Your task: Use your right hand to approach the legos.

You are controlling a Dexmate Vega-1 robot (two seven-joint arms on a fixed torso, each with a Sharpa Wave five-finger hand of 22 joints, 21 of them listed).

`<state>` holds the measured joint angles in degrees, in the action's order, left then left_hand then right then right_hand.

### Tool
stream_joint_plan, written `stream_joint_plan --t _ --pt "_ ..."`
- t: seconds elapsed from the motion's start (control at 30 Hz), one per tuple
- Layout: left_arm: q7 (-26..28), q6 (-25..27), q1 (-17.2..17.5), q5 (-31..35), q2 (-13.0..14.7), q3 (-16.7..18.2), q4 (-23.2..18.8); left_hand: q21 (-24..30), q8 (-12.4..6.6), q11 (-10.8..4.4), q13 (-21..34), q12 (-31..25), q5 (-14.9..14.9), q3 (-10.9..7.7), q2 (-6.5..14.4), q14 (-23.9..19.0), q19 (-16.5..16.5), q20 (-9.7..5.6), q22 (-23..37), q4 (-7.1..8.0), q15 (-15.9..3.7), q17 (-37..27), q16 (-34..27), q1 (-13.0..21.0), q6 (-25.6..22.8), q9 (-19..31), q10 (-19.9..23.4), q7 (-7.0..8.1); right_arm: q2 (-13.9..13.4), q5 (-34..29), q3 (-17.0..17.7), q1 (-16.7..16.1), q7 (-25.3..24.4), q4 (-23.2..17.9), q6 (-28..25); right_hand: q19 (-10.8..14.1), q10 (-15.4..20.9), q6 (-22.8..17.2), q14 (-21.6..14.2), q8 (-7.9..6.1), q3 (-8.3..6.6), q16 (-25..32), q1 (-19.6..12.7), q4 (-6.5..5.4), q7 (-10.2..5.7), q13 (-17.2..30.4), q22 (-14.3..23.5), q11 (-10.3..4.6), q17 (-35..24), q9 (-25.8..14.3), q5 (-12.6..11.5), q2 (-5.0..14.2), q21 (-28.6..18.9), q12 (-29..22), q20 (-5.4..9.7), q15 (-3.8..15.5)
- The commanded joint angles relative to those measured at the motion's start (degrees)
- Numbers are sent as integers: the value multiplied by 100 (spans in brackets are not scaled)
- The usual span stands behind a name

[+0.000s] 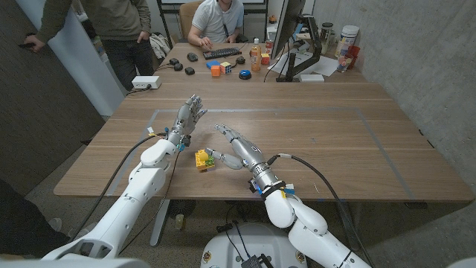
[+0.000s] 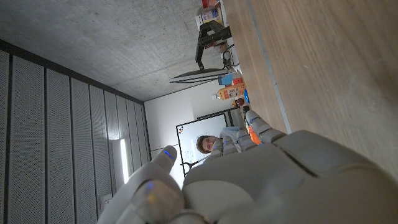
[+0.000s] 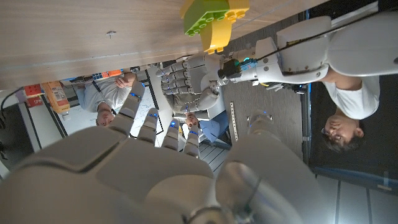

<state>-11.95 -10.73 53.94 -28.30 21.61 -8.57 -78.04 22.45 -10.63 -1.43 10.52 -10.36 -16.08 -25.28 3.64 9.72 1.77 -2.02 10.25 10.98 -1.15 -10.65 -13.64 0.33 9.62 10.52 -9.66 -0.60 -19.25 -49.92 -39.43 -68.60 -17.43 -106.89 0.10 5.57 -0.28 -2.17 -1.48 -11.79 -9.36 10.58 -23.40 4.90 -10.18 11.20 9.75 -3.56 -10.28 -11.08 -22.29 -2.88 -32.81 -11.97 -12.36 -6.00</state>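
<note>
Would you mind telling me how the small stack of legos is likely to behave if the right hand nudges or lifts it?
The legos look like rigid plastic, probably light. On the smooth wooden table they would likely slide rather than roll. The green and yellow pieces might separate if the right hand pushes unevenly.

Head view looked down from high over the wooden table [image 1: 312, 141], arms entering at the bottom corners. Left wrist view sat close behind the left hand [image 2: 261, 180], turned sideways. Right wrist view, inverted, sat close behind the right hand [image 3: 143, 174]; it shared the legos [image 3: 214, 18] with the head view.
</note>
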Motion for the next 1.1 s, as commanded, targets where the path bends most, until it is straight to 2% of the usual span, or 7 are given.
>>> stream_joint_plan --t 0.03,0.23,0.3,0.6,0.7,0.83,1.1 --pt "12 9 51 -38 0 33 -65 -24 -31 -6 20 -37 -43 -18 675 133 -29 -171 19 -8 8 -21 -20 6 384 17 -383 -14 -336 -1160 -753 372 321 -265 -1017 -84 -107 -12 137 -4 -32 -37 -151 72 -194 25 4 -64 -16 -22 -65 0 100 33 -24 -32" --pt "6 17 44 -50 7 48 -51 -36 -31 -1 20 -38 -43 -17 675 131 -34 -168 19 -7 12 -21 -19 5 384 17 -377 -18 -151 -1693 -1056 702 810 -77 -1661 -185 -186 -52 281 -12 -45 -47 -232 95 -239 33 4 -245 -24 -32 -77 35 243 25 -26 14" --pt "5 18 44 -56 11 56 -46 -39 -32 1 20 -38 -43 -16 675 127 -38 -168 19 -7 14 -21 -20 5 382 17 -376 -20 -65 -1739 -1109 852 946 52 -1774 -255 -329 27 401 27 -4 -54 -194 71 -211 39 6 -160 -32 -40 -80 14 341 54 -28 -26" --pt "36 28 85 -80 53 130 -92 -53 -33 -5 20 -37 -43 -15 675 124 -41 -159 19 -6 18 -21 -19 3 377 17 -377 -18 136 -1741 -1327 1265 1294 399 -1914 -421 -649 202 662 84 74 -52 -124 10 -228 51 13 -102 -44 -56 -98 17 589 95 -27 -108" --pt "44 31 103 -82 71 153 -105 -57 -33 -7 20 -38 -43 -14 675 122 -45 -162 19 -6 13 -21 -19 3 378 17 -372 -16 139 -1692 -1378 1317 1385 423 -1895 -451 -612 218 630 79 80 -18 -126 4 -233 53 15 -135 -44 -59 -104 31 638 61 -27 -80" --pt "49 27 117 -89 85 177 -113 -66 -33 -3 20 -39 -42 -12 675 118 -50 -163 20 -6 22 -22 -20 2 375 17 -369 -21 58 -1518 -1425 1316 1604 336 -1780 -426 -455 152 435 36 93 70 -150 3 -241 55 26 -334 -40 -63 -122 49 706 -28 -21 38" --pt "19 21 74 -98 75 172 -59 -79 -33 -9 20 -37 -42 -10 675 113 -61 -161 20 -5 28 -22 -20 0 374 17 -370 -22 -95 -1450 -1636 1367 2025 155 -1566 -282 -385 213 245 53 133 118 -162 8 -241 52 41 -237 -31 -61 -140 24 725 -69 -14 42"
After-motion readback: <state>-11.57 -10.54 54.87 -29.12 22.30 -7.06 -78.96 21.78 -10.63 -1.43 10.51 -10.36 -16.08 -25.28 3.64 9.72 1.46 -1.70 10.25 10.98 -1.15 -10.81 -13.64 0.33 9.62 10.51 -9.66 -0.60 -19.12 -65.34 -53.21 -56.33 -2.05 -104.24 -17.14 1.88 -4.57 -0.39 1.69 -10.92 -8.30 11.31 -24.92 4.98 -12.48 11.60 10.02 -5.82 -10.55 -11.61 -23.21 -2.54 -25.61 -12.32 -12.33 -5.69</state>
